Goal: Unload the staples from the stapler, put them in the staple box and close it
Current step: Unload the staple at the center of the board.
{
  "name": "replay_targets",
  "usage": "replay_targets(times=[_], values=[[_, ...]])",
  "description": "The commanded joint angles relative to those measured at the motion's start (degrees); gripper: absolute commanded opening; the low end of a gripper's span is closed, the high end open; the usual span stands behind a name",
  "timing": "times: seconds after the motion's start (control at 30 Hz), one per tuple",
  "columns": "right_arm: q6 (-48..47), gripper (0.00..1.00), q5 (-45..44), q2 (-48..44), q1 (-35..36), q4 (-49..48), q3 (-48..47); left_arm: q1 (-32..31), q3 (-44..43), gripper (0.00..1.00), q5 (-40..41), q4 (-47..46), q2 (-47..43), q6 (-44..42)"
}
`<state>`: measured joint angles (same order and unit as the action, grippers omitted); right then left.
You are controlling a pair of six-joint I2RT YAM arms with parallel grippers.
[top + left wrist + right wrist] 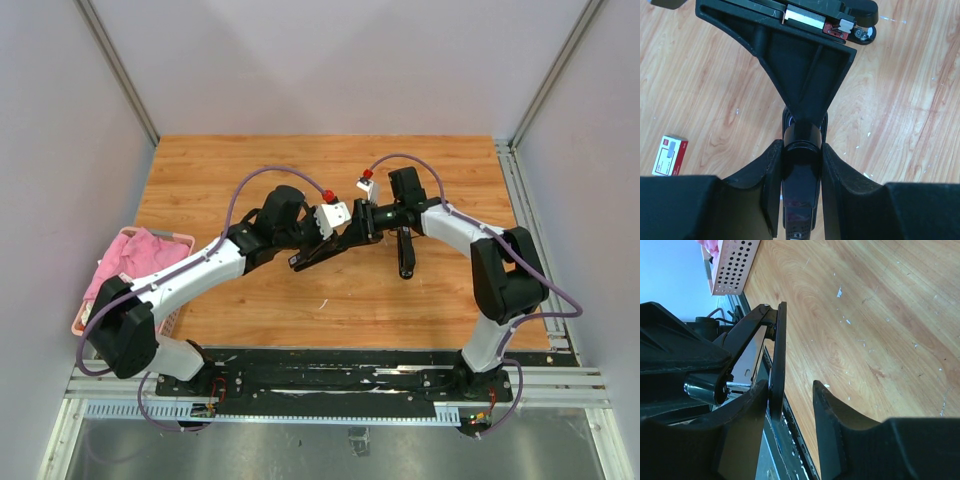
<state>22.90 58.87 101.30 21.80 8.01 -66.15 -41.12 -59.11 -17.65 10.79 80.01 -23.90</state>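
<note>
My left gripper point(335, 240) point(801, 146) is shut on a black stapler point(318, 253) point(800, 185), held off the table and slanting up to the right. My right gripper point(372, 222) point(790, 387) is open at the stapler's far end. Its left finger touches a thin black arm of the opened stapler point(778, 350), and its right finger stands apart. A silvery strip beside a red part point(802, 16) shows at the top of the left wrist view. I cannot tell whether it is the staples. No loose staples show clearly.
A long black piece point(405, 252) hangs from the opened stapler by the right gripper. A small red-and-white box point(669, 156) lies left of the left gripper. A pink perforated basket point(180, 240) point(732, 265) with a pink cloth point(135, 255) stands at the left edge.
</note>
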Motion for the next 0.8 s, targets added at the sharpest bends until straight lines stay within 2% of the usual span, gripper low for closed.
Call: replay_targets(times=[0.0,0.13,0.17,0.3,0.33,0.57,0.77], values=[[-0.5,0.41,0.4,1.1,1.3,0.8,-1.9,-0.6,-0.3,0.0,-1.8,-4.4,-0.5,0.2],[-0.5,0.35,0.4,1.6,1.7,0.7,-2.1,-0.9,-0.3,0.0,-2.2,-4.4,-0.1,0.0],[-0.5,0.3,0.5,1.7,1.7,0.7,-2.2,-1.0,-0.2,0.0,-2.2,-4.4,0.0,-0.1],[-0.6,0.03,1.6,2.4,1.8,0.7,-2.6,-1.2,-0.1,0.0,-2.5,-4.4,0.2,-0.2],[-0.7,0.01,1.9,2.4,1.8,0.8,-2.7,-1.2,-0.1,0.0,-2.6,-4.5,0.1,-0.2],[-1.2,0.0,1.1,2.0,1.5,0.8,-2.5,-1.2,0.3,0.0,-0.4,-5.5,-0.5,0.1],[-2.4,0.0,-3.2,1.7,-0.2,2.0,-2.1,-1.2,1.7,0.01,2.6,-7.7,-0.2,-0.1]])
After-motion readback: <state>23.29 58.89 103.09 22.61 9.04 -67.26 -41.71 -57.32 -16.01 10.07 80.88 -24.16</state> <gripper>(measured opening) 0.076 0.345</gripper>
